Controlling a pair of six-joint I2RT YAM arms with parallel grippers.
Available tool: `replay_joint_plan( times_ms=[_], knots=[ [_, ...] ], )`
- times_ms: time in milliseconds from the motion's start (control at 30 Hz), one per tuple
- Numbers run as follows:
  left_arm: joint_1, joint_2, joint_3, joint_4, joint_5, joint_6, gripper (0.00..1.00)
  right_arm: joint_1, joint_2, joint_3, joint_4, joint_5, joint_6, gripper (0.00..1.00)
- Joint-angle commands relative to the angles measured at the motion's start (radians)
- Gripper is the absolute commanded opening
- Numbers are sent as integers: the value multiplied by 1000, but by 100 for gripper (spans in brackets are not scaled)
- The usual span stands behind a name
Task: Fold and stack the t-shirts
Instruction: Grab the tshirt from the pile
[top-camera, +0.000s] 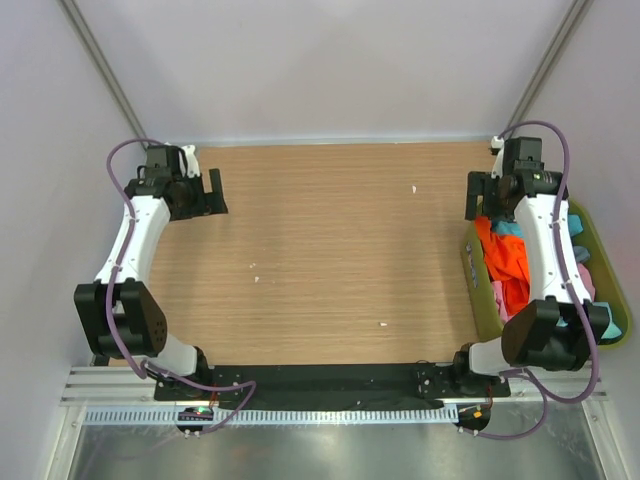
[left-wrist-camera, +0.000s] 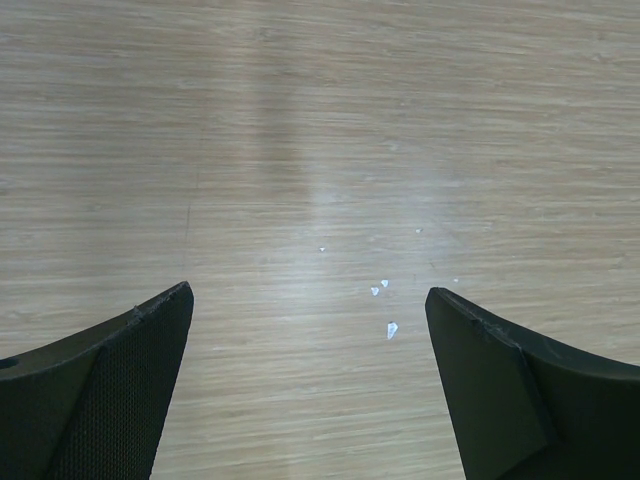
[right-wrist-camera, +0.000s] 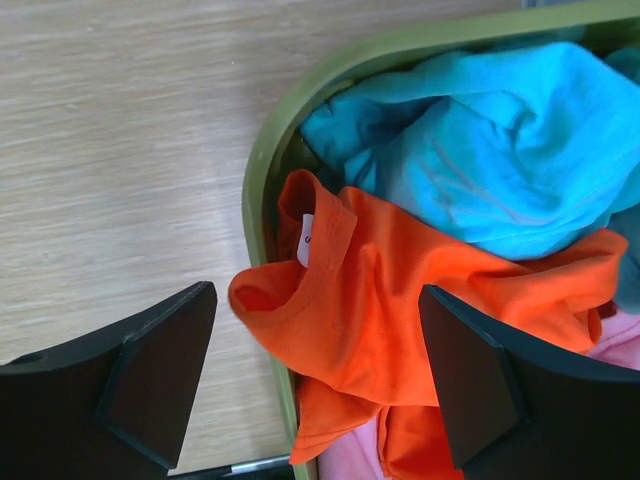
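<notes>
Wood-grain surface (top-camera: 330, 250) stretches open between white walls, so you have the room a shirt needs once it is spread. All the shirts sit crumpled in the bin (right-wrist-camera: 262, 170) at your right edge, and none is folded yet. The orange shirt (right-wrist-camera: 400, 290) is on top, its collar and label spilling over the rim. The turquoise shirt (right-wrist-camera: 480, 150) is bunched behind it and a pink shirt (right-wrist-camera: 345, 460) shows beneath.

Your right hand (right-wrist-camera: 318, 292) hangs over that collar with its jaws spread wide and nothing between them. I judge it is placed to drop onto the loose fold at the rim, the easiest bit to pinch. Your left hand (left-wrist-camera: 308, 295) hovers near the far left corner, jaws equally wide and empty, over wood with only a few white specks (left-wrist-camera: 390, 328). It is well apart from the bin, out of the way until there is cloth to share. Expect the orange shirt to drag its neighbours as it lifts.
</notes>
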Motion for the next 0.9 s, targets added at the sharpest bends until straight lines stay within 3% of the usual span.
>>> replay_joint_plan(
  times_ms=[0, 267, 367, 400, 500, 733, 867],
  knots=[
    [0, 0, 11, 25, 60, -30, 100, -14, 32, 5, 2, -11, -14, 88],
    [2, 28, 5, 31, 77, -46, 100, -22, 55, 18, 11, -45, -12, 67],
    [0, 31, 0, 35, 65, -43, 99, -24, 45, 15, 5, -54, -14, 41],
    [0, 34, -1, 38, 63, -40, 100, -22, 40, 15, 6, -54, -14, 25],
    [0, 43, 5, 40, 37, -37, 100, -22, 25, 34, 5, -48, -12, 1],
    [0, 73, 87, 63, -130, 8, 100, -22, -20, 247, 89, -29, -93, 1],
    [2, 99, 143, 68, -245, -11, 99, -20, -20, 404, 242, -49, -178, 1]
  ],
)
